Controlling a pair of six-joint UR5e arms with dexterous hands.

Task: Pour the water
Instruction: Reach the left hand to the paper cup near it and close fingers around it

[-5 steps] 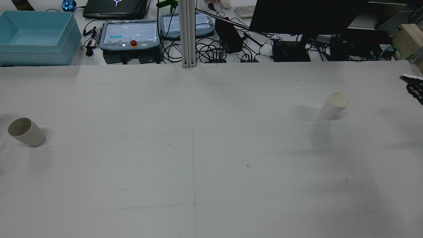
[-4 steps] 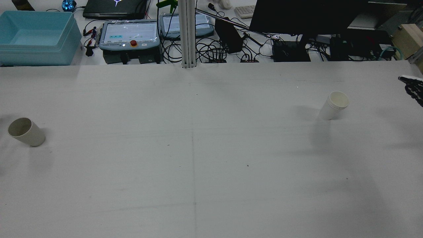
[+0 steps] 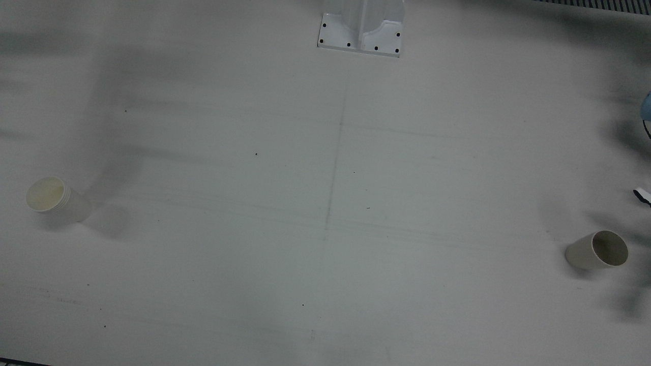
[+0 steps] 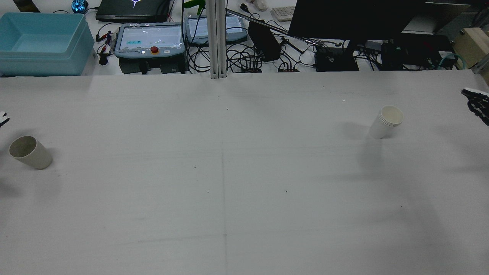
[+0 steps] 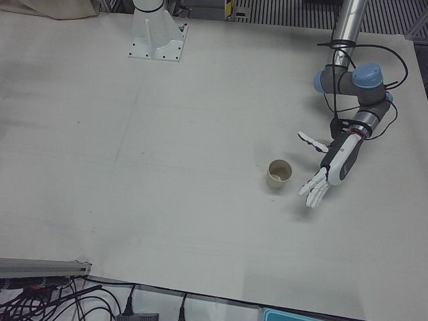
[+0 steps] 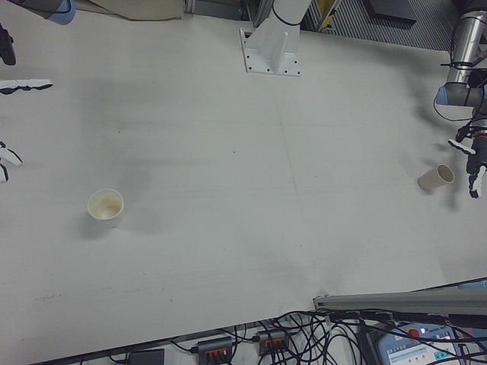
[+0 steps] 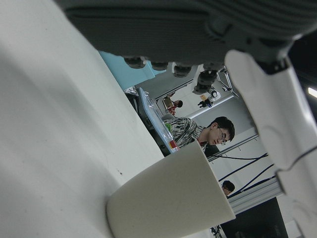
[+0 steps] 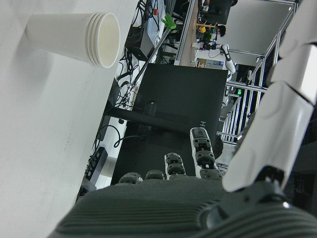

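Reaching with spread fingers, the left hand (image 5: 332,167) is nearing the beige cup (image 5: 279,174), not yet touching it; the right hand (image 4: 477,104), apparently open, is hanging well clear of the white ribbed paper cup (image 4: 386,122).

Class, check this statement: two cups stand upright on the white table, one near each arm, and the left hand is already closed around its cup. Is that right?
Not quite. The left hand is open beside its cup, not closed around it, as the left-front view shows. The rest holds: the other cup stands upright on the table near the right arm.
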